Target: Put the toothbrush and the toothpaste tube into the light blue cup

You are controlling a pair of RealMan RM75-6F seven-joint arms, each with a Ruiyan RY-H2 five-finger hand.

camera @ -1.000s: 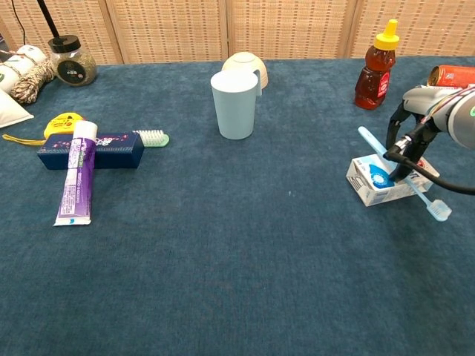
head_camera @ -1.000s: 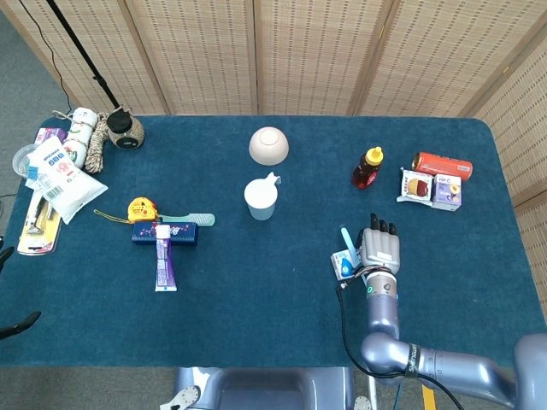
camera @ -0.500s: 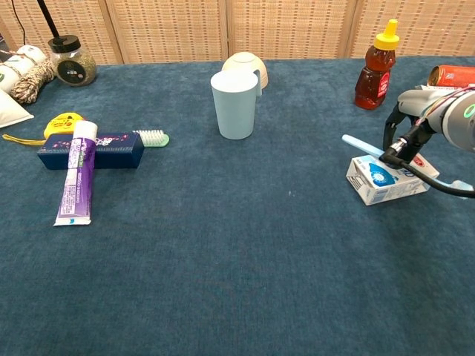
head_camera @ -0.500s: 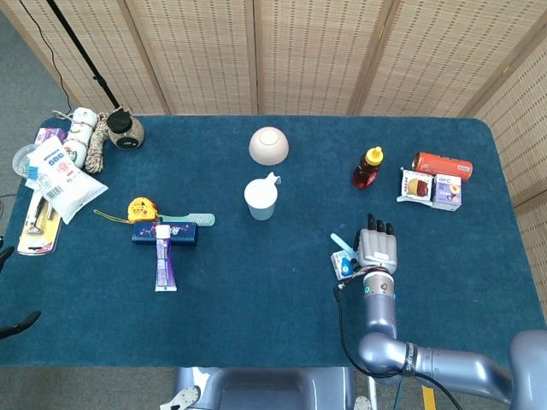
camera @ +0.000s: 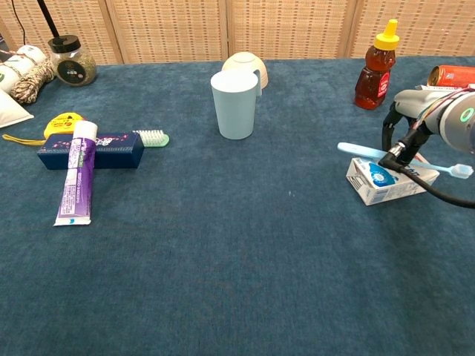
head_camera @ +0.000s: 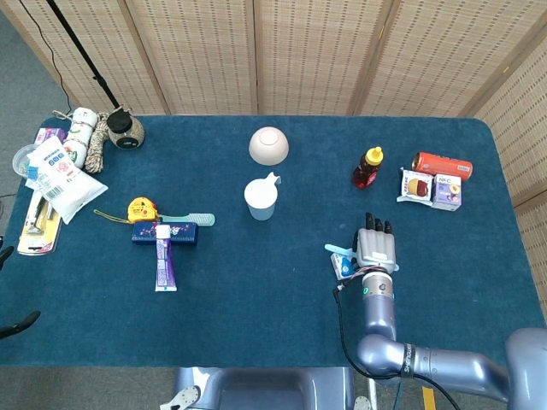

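- Toothbrush point(camera: 404, 159), light blue, lies level above a small white box point(camera: 384, 181) at the desk's point(camera: 245, 245) right, pinched in the right hand point(camera: 407, 132).
- Toothpaste tube point(camera: 75, 184), purple, leans on a dark blue box point(camera: 92, 150) far left.
- Chest view shows the fingers clamped; head view shows only the hand's back point(head_camera: 376, 248).
- Light blue cup point(camera: 235, 104) stands mid-desk, open cloth between.
- Left hand is partly in sight at the head view's left edge.
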